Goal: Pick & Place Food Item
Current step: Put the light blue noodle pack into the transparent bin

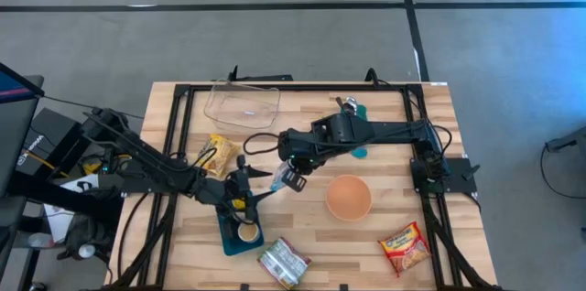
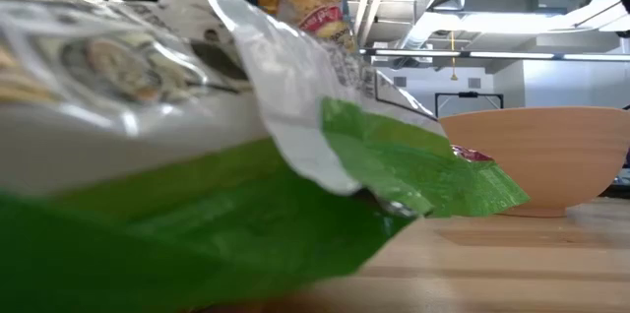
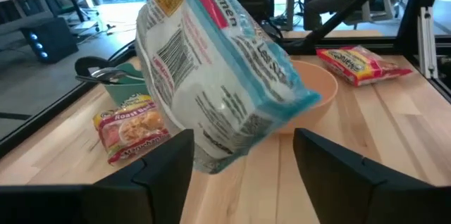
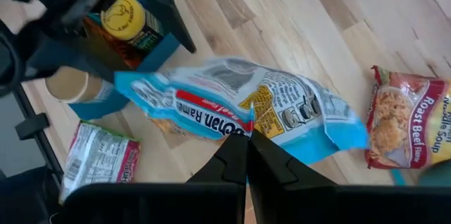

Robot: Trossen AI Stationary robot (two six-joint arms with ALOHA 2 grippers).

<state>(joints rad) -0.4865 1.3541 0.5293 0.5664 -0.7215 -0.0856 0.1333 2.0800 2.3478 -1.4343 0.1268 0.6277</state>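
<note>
My right end effector (image 4: 245,155) was pinching the edge of a blue-and-white ramen packet (image 4: 239,115), which hung above the bench (image 1: 385,177) just beside the wooden bowl (image 1: 349,197). My left end effector (image 3: 243,175) stood spread in front of the packet, not touching it, over a teal tray (image 1: 229,238) with a paper cup (image 1: 247,232). A red soup packet (image 1: 404,246) and a green-and-white packet (image 1: 283,262) lay near the bench's front edge.
</note>
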